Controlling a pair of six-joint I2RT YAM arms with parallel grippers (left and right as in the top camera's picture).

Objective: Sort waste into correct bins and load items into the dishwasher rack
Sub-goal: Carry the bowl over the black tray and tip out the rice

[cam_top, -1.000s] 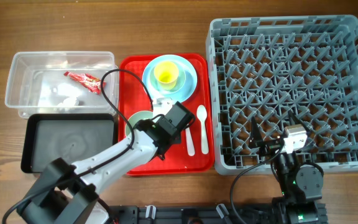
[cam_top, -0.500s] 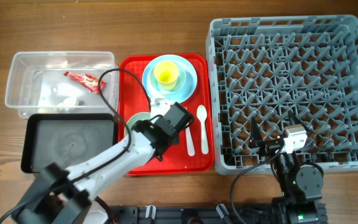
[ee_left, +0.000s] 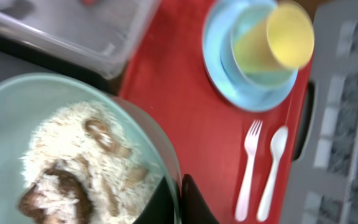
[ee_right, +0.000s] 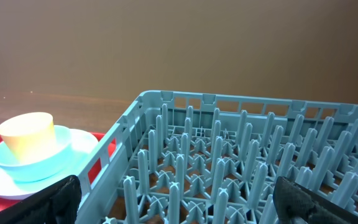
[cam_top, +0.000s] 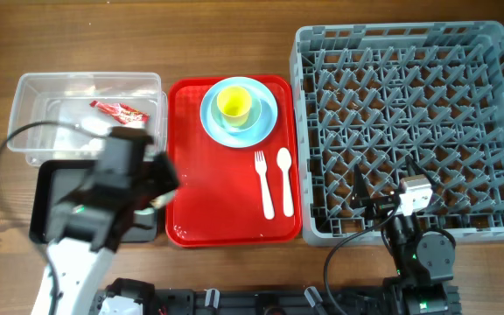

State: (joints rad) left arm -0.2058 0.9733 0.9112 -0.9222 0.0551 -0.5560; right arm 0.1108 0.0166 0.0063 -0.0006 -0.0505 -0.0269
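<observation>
The wooden table (cam_top: 234,17) carries four things. At the far left is the clear tub (cam_top: 33,114), with the black tray (cam_top: 44,188) just on its near side. The red tray (cam_top: 221,197) lies in the middle, close beside both, and the grey rack (cam_top: 497,35) takes the right side.

Left wrist view is blurred throughout; pale green bowl (ee_left: 17,106) is cropped by left and bottom edges. In overhead, bowl is largely hidden under left arm (cam_top: 112,188); black tray (cam_top: 55,206) is partly covered.
</observation>
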